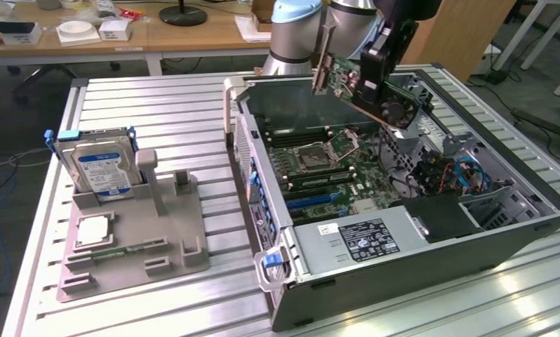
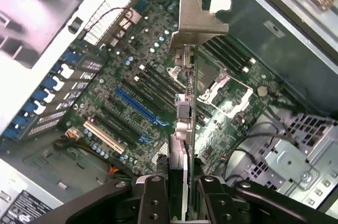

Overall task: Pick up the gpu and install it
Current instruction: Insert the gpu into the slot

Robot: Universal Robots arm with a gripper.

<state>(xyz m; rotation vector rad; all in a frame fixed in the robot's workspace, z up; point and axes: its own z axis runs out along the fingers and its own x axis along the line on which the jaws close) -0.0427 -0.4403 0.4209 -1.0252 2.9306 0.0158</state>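
- Aluminium slatted table (image 1: 149, 112) carries everything.
- Open black computer case (image 1: 402, 281) lies on its side toward the exterior view's right, inside facing up.
- Grey-blue robot arm (image 1: 299, 28) reaches in from behind the case.
- Green motherboard (image 1: 327, 175) is on the case floor, with a long blue slot (image 2: 140, 106) among black ones.
- Grey plastic holder (image 1: 168, 239) sits on the table at the exterior view's left, well apart from the case.
- gpu (image 1: 374, 95) is held in the air above the far end of the open case, tilted, fan face toward the exterior camera, fan end at the right. Wrist view sees it edge-on over the motherboard, silver bracket (image 2: 198, 20) at the end away from the claw. Not seated in any slot.
- Claw (image 2: 177, 192) is closed narrow on the gpu, one black finger on each face.
- Hard drive (image 1: 102, 168) stands upright in the holder's far end.
- Small silver chip (image 1: 92, 230) lies flat on the holder, near the drive.
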